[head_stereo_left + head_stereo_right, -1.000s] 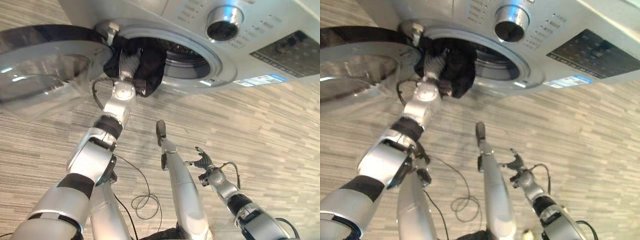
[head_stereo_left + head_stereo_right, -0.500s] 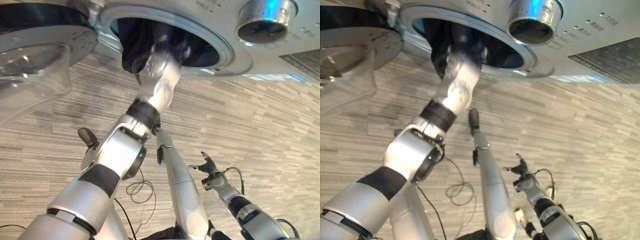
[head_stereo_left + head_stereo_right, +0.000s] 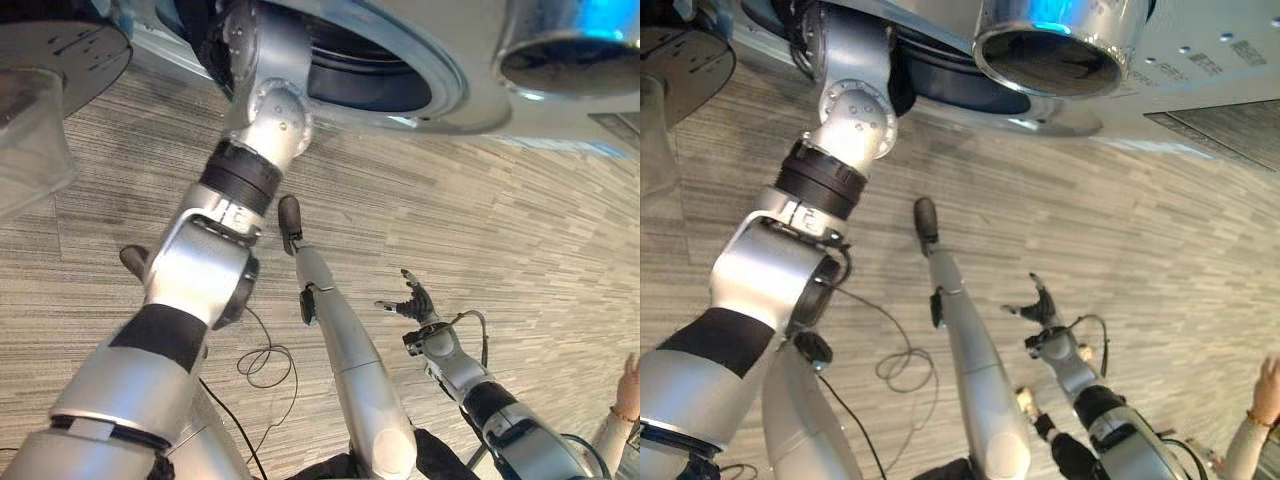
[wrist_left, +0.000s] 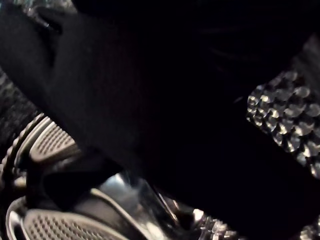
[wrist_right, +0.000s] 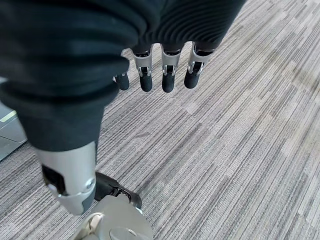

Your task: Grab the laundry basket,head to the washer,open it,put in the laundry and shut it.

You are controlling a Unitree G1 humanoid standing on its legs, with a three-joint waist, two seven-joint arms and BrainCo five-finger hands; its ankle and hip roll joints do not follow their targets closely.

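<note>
Reaching deep into the washer (image 3: 420, 70), the left arm vanishes past the door ring, so I cannot tell what its hand does; dark laundry (image 4: 165, 115) lies against the drum. It should push well back before letting go. The right hand (image 3: 412, 303) hangs relaxed, empty.

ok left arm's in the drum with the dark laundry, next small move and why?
Probably let go of the dark laundry and draw the left arm back out of the washer opening. The arm reaches deep inside, and the left wrist view shows cloth against the drum wall, so the load looks delivered. The right hand hangs open over the floor, free for the door afterwards.
</note>
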